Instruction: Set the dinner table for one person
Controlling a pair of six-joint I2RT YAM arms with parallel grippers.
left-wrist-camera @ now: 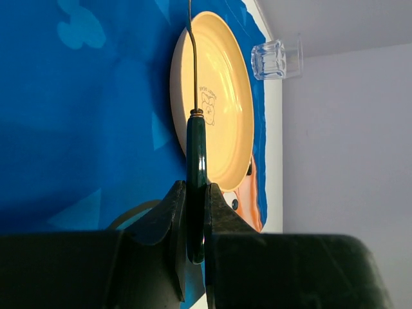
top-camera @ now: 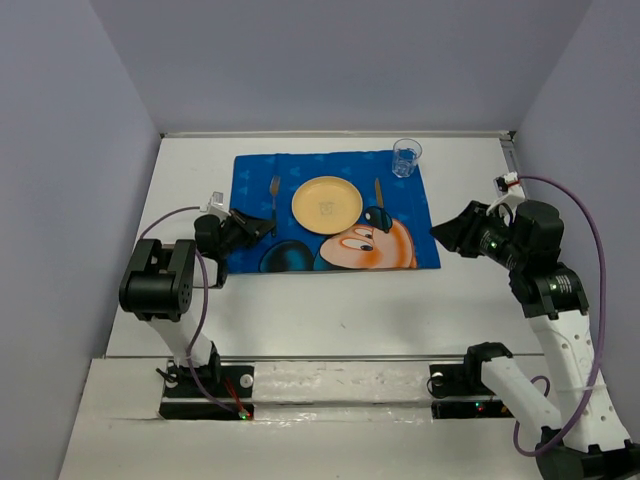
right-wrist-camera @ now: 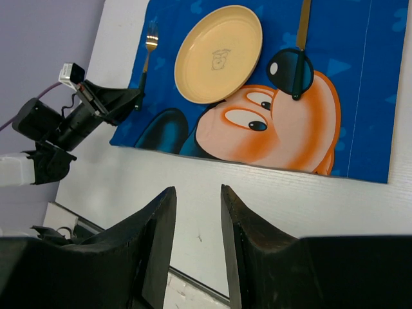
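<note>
On the white dinner table lies a blue cartoon-mouse placemat. A yellow plate sits at its middle. To the plate's left is a fork with gold tines and a dark green handle. My left gripper is shut on the end of that handle, low over the mat. A gold knife with a dark handle lies to the right of the plate. A clear glass stands at the mat's far right corner. My right gripper hangs open and empty over bare table.
Grey walls close the table in on the left, back and right. A thin metal strip runs along the near edge, in front of the arm bases. The left arm's cable loops over the table's left side.
</note>
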